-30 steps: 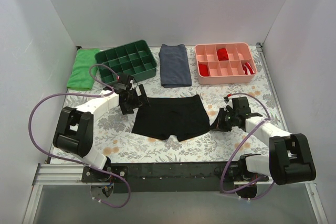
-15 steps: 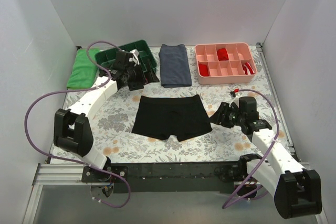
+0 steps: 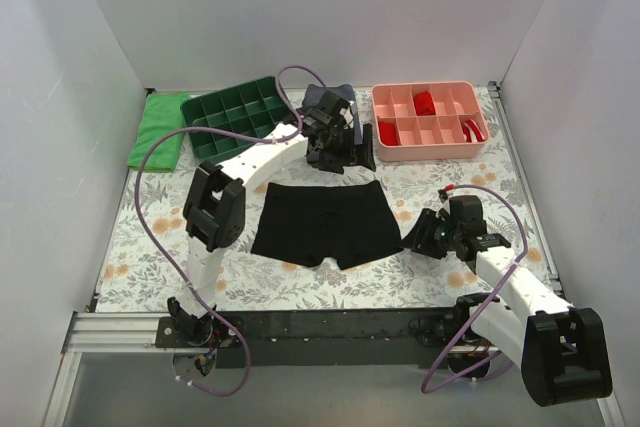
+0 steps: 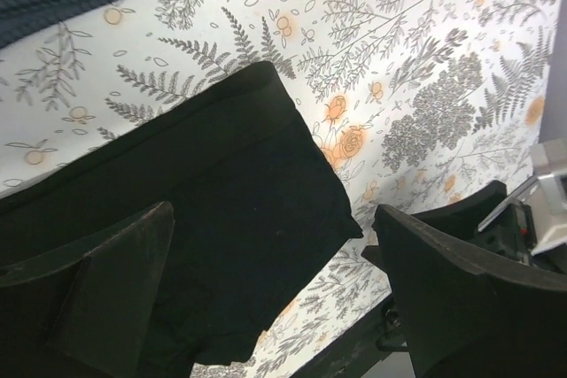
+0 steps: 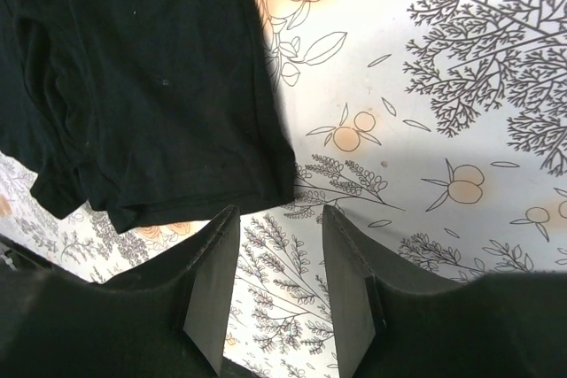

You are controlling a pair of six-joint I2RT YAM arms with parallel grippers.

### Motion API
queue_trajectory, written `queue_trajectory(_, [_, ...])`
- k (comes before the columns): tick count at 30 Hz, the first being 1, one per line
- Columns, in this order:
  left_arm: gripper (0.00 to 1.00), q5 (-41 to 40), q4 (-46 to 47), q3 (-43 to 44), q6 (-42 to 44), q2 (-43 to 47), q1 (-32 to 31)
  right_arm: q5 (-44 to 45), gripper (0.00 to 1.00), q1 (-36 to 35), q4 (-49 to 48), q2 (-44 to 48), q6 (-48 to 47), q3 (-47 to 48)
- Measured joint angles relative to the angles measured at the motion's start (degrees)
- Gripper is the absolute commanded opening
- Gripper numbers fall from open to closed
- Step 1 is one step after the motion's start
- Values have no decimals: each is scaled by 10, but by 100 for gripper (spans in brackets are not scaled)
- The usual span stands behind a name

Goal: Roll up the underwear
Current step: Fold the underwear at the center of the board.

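Note:
The black underwear (image 3: 325,222) lies flat on the floral table, waistband toward the back and both short legs toward me. My left gripper (image 3: 345,159) hovers open and empty just behind the waistband, by the navy cloth. In the left wrist view, the underwear (image 4: 221,210) shows below the wide-spread left gripper (image 4: 273,212). My right gripper (image 3: 412,239) sits low at the garment's right leg edge. Through the right wrist camera, the right gripper (image 5: 280,211) is open, with only tablecloth between its fingers (image 5: 213,281). The underwear hem (image 5: 133,68) lies just ahead of the tips.
A green compartment tray (image 3: 240,117) stands back left, with a green cloth (image 3: 160,132) beside it. A folded navy cloth (image 3: 330,112) lies at back centre. A pink tray (image 3: 478,147) holding small red rolls stands back right. White walls close in three sides.
My left arm swung from the underwear's left corner, past the green tray, to behind the waistband's right part. The right gripper opened at the right leg edge.

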State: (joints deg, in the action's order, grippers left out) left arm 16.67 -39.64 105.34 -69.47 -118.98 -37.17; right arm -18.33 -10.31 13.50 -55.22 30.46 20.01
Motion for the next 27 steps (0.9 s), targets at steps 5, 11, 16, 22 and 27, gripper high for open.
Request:
queue_trajectory(5, [98, -23, -34, 38, -16, -47, -28, 7, 49, 0, -2, -8, -2, 0])
queue_trajectory(11, [97, -36, -50, 66, -40, -82, -47, 5, 49, 0, -19, -25, -3, -2])
queue_trajectory(16, [89, -40, -59, 128, -60, -130, -58, -2, 49, 0, -36, -35, -4, -3])
queue_trajectory(22, [80, -43, -62, 159, -84, -167, -65, -5, 48, 0, -44, -40, -8, -3])
queue_trajectory(27, [76, -48, -54, 165, -97, -188, -65, -5, 48, 0, -44, -40, -12, -3])
